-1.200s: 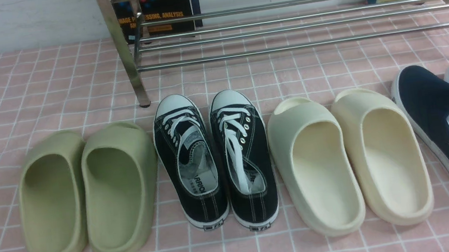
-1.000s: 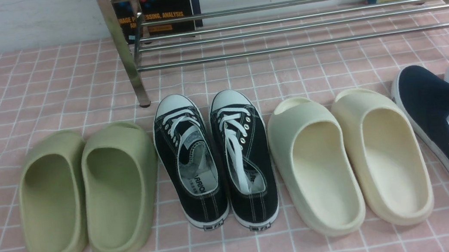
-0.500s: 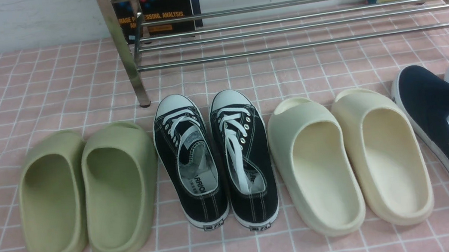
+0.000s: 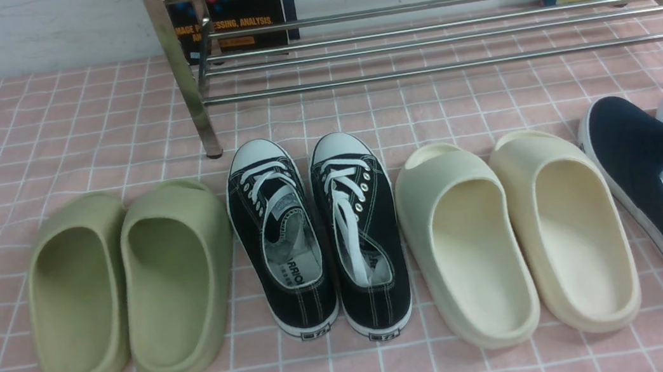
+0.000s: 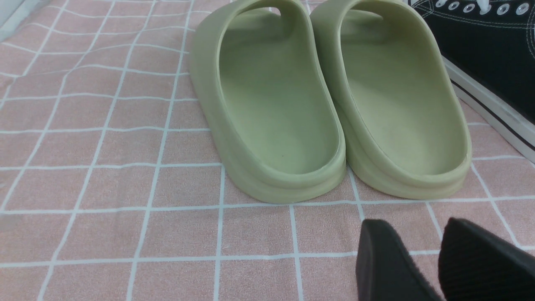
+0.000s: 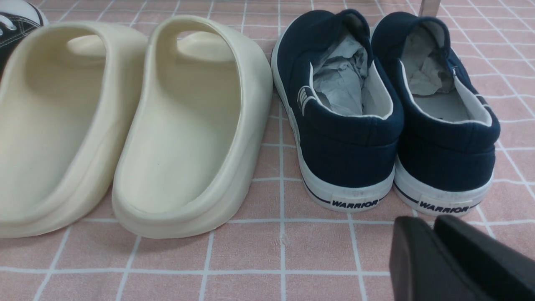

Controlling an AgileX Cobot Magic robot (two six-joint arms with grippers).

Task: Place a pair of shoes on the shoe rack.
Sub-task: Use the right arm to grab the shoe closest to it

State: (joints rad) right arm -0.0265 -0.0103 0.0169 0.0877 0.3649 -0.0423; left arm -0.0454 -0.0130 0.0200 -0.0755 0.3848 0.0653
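Nearest you, your left gripper (image 5: 420, 228) sits empty over the pink checked cloth (image 5: 104, 188) with a thin gap between its fingers. Your right gripper (image 6: 432, 221) is empty too, its fingers looking pressed together. Just beyond it the navy slip-ons (image 6: 351, 154) stand side by side on the cloth, heels toward you, with the shoe rack (image 4: 419, 71) farther back.

Bright; even — glare along shoe rack (image 4: 419, 71)
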